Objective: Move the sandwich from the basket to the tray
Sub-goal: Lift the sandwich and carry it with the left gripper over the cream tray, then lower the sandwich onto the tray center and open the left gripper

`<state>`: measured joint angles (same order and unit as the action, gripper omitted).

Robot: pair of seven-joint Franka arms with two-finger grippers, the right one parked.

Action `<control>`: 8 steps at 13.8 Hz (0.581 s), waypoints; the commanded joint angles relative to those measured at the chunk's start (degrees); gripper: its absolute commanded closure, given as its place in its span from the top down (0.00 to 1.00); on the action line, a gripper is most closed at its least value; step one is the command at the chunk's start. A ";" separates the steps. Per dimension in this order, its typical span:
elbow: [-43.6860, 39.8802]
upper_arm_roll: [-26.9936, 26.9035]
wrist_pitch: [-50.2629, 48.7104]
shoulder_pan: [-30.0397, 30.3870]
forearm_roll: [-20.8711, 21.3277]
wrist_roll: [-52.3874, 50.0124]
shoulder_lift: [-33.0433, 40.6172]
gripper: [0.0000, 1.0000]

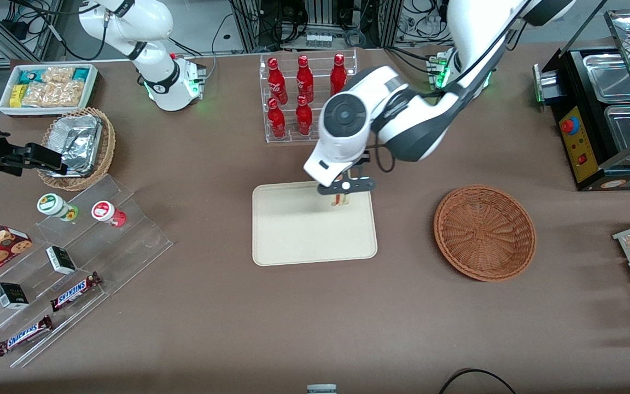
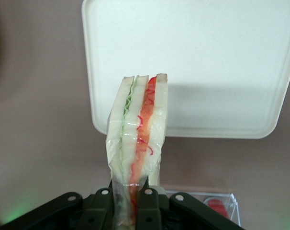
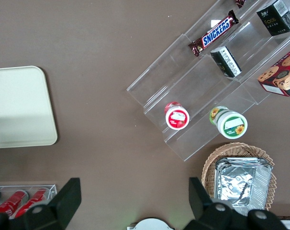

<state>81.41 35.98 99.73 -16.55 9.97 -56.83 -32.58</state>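
A brown table seen from the front, with the working arm reaching over its middle. The gripper (image 1: 342, 192) hangs above the tray (image 1: 293, 230), over the corner of the tray that lies farthest from the front camera and toward the working arm's end of the table. Its 2 fingers (image 2: 150, 203) are clamped on the sandwich (image 2: 138, 139), pinching the narrow end of the wedge.

From the wrist camera, the sandwich stands on edge between the fingers, wrapped in clear film. Its cut edge shows 3 pale bread slices with a green layer and a red layer between them. The tray's cream surface lies under it, and the sandwich does not touch the tray.

The basket (image 1: 484, 232), a round reddish-brown wicker bowl, sits on the table beside the tray, toward the working arm's end and apart from it. Nothing lies in it.

A clear rack of 6 red bottles (image 1: 304, 96) stands farther from the front camera than the tray. Toward the parked arm's end of the table, a tiered clear stand (image 1: 69, 262) carries 2 Snickers bars (image 1: 74, 291), small dark boxes and 2 lidded cups, with a tan wicker basket of foil containers (image 1: 77, 148) near it.
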 commanded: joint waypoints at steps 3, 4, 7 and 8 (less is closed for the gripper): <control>-3.89 -0.30 5.38 -5.16 7.59 -6.45 -8.01 0.00; -3.98 -0.38 6.35 -5.34 7.96 -6.63 -9.59 0.00; -3.98 -1.26 10.91 -7.09 12.60 -9.07 -13.28 0.00; -4.06 -1.52 11.97 -7.62 13.92 -9.35 -14.25 0.00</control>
<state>79.99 35.39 110.57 -22.22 20.99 -63.98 -44.02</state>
